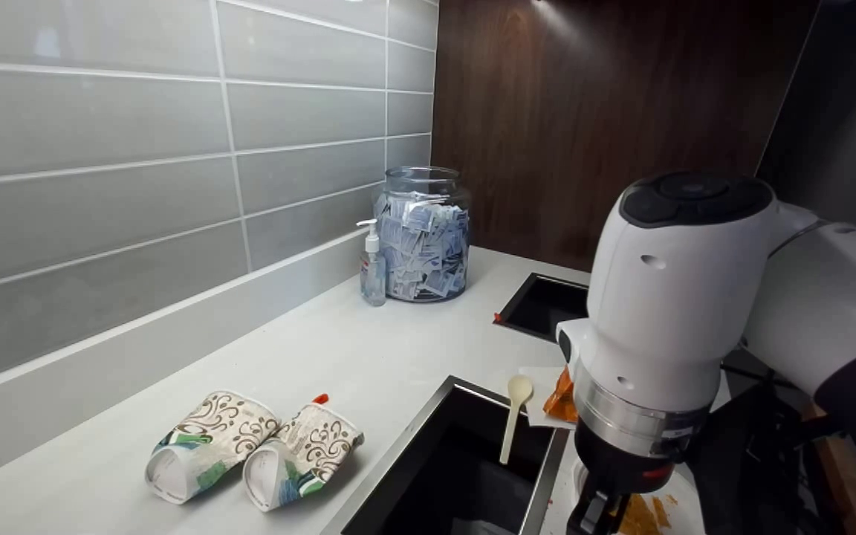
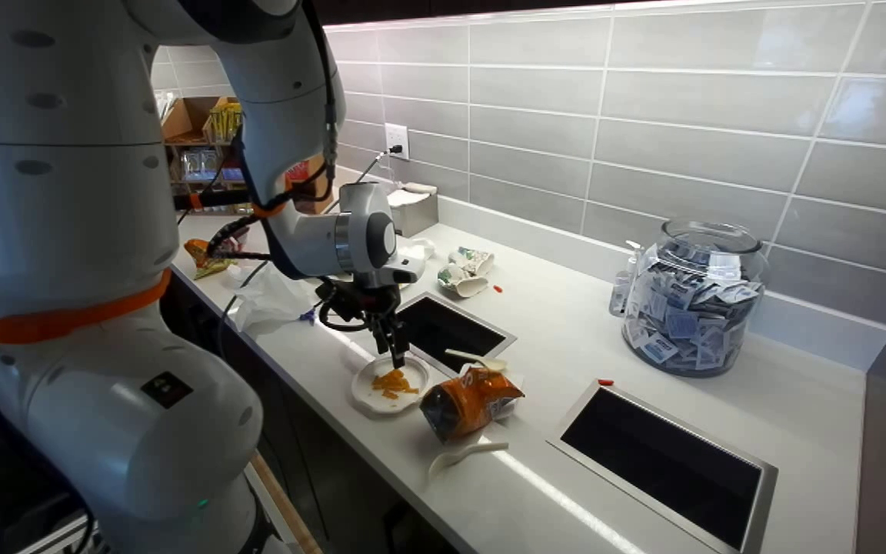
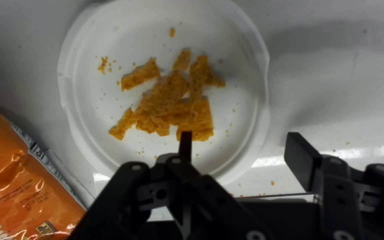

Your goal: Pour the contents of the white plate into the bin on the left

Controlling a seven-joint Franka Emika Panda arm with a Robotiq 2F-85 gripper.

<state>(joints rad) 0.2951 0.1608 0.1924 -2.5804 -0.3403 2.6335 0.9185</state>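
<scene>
Above the white plate (image 3: 237, 100), the gripper (image 3: 238, 141) is holding nothing, its fingers (image 3: 300, 156) standing wide apart, one appearing over the plate's inside, one past the rim; whether it is touching is not showing clearly. Between the front edge of the counter (image 2: 558, 338) and the bin (image 2: 451, 327), the round plate is lying flat, facing up with chips (image 3: 168, 96), an orange bag (image 3: 22, 180) sitting just beside it.
</scene>
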